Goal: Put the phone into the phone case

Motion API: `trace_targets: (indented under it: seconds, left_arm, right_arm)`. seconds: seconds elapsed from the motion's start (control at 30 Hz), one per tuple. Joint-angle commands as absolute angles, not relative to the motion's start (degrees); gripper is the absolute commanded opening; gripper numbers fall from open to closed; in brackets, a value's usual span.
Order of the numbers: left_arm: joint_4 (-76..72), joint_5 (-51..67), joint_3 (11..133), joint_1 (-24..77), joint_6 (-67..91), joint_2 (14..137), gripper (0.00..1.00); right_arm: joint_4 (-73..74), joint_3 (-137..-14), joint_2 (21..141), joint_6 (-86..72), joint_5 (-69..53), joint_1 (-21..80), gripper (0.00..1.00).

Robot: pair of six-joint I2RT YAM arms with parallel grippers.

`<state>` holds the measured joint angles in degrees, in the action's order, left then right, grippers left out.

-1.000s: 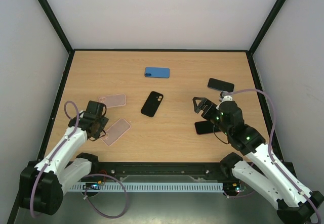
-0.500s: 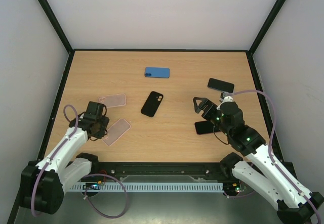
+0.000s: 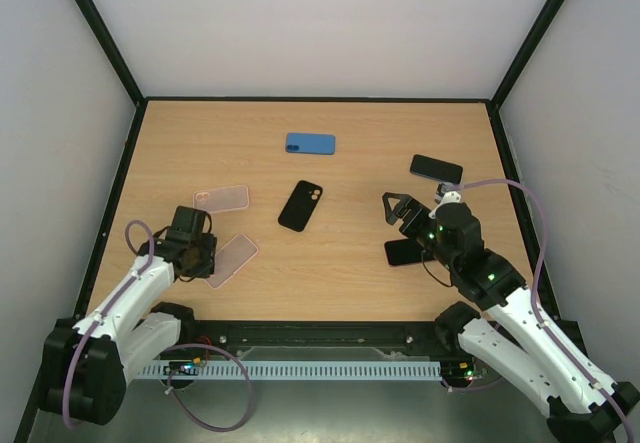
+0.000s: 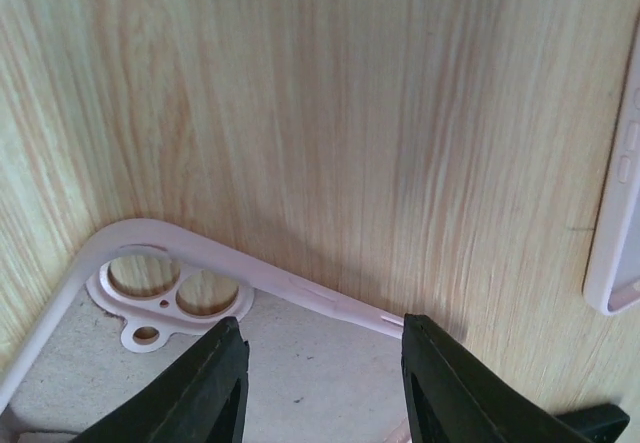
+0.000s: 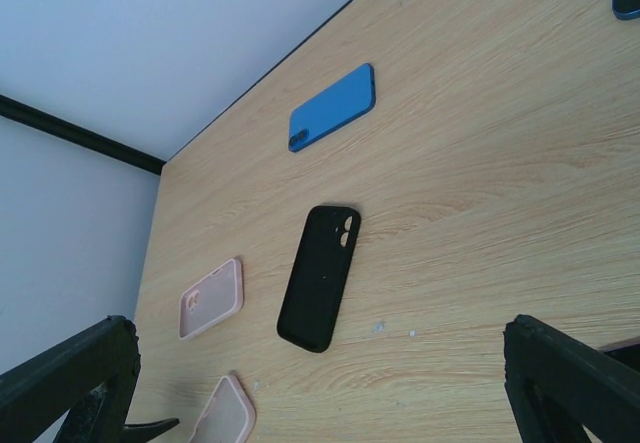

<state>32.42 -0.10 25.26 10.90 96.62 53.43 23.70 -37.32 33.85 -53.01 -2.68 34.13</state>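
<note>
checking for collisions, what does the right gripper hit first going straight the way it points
Likely the black case, flat on the table ahead of the right gripper, though depth is unclear.

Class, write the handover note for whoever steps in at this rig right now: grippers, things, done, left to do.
Left gripper: jaws partly apart over a corner of the near pink case; grip unclear.
Right gripper: open and empty.
Near phone lies by the right arm, far phone farther back.
Done: no phone is in a case.
To do: lift a phone, seat it in the case.
</note>
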Motion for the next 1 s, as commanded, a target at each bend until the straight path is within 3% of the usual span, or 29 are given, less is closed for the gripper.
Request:
trace_targets:
  seconds: [0.0,0.57,0.97]
  left_arm:
    - [31.90,1.56,23.38,10.48,102.54,53.23,0.44]
    - [24.98,2.99,21.89,8.95,107.12,59.76,0.37]
    - [26.46,2.77,22.01,6.82,106.41,61.01,0.12]
  right_arm:
    - [23.42,-36.67,33.03,-53.17,-1.42,33.93,0.98]
    - [23.35,-36.39,33.17,-53.87,-1.80,33.93,0.98]
    - [23.11,-35.87,33.35,-54.40,-2.20,33.93,0.97]
